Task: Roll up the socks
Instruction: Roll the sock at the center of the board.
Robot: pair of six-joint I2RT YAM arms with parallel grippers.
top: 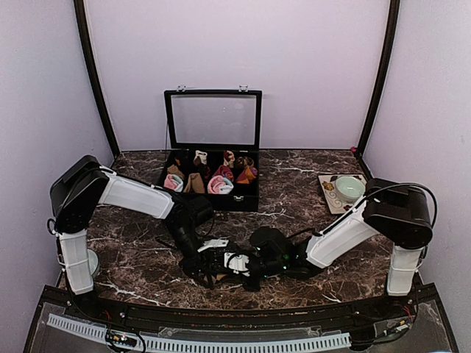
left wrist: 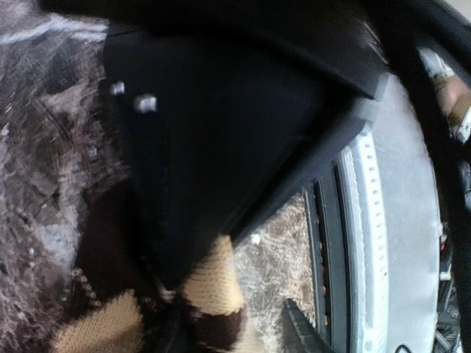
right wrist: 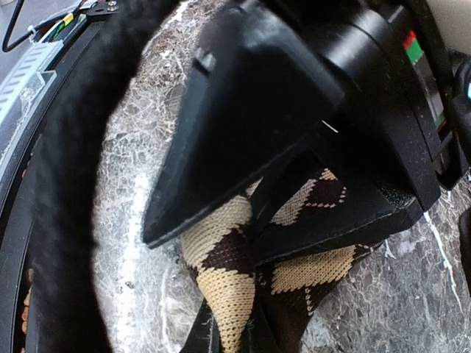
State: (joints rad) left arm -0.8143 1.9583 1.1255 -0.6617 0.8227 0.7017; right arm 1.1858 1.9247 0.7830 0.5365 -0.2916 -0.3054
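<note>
A brown-and-beige diamond-patterned sock (right wrist: pixel 228 279) lies bunched on the marble table near its front edge, mostly hidden under both grippers in the top view (top: pixel 211 277). My right gripper (right wrist: pixel 228 334) is shut on a fold of this sock, its fingers (right wrist: pixel 200 334) pinching the beige part. Just to its left, my left gripper (left wrist: pixel 235 331) meets the right gripper (top: pixel 239 263) head on. Its jaws stand apart: one finger (left wrist: pixel 300 331) shows over bare marble, and the sock (left wrist: pixel 213 287) sits against the other side. Each gripper's dark body fills much of the other's wrist view.
An open black box (top: pixel 212 200) with a raised glass lid stands at the back centre and holds several rolled socks. A green bowl (top: pixel 348 187) sits on a small tray at the right. The table's metal front rail (left wrist: pixel 368 243) runs close to the grippers.
</note>
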